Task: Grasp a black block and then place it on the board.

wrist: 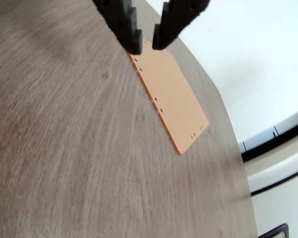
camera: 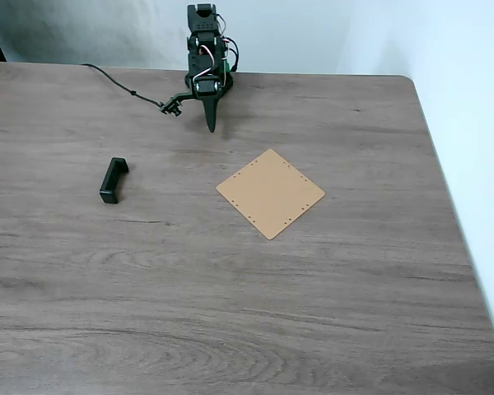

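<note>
Fixed view: black block (camera: 114, 179) lies well left of board (camera: 270, 193).

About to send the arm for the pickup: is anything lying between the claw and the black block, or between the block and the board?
Nothing visible blocks either path. In the fixed view, bare wooden table lies between the claw and the black block, and between the block and the board. The cable stays along the far edge.

A plain indoor room set up as a hobby or lab workspace. A wood-grain table (camera: 247, 313) stands against a bare white wall (camera: 313, 33). Beyond the gripper's fingers (wrist: 131, 34) in the wrist view, pale floor with dark strips (wrist: 273, 144).
</note>
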`<action>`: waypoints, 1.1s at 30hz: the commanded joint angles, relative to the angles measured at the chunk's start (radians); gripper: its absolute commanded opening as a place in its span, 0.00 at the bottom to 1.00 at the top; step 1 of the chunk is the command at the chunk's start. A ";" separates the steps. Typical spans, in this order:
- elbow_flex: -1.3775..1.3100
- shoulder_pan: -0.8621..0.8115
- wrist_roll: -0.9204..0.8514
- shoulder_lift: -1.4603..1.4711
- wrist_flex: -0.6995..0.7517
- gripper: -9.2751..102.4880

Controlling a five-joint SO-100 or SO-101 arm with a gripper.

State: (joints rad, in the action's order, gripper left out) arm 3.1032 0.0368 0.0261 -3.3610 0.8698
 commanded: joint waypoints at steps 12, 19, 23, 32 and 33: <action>-0.198 -0.127 -0.299 0.216 -0.172 0.08; -0.557 -0.285 -0.578 0.615 -0.233 0.08; -0.643 -0.344 -0.779 0.747 -0.278 0.08; -0.762 -0.463 -1.347 1.009 -0.360 0.14; -0.795 -0.469 -1.391 1.040 -0.351 0.17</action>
State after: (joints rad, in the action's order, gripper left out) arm 2.4222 -0.4111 -1.2257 -2.3669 0.5154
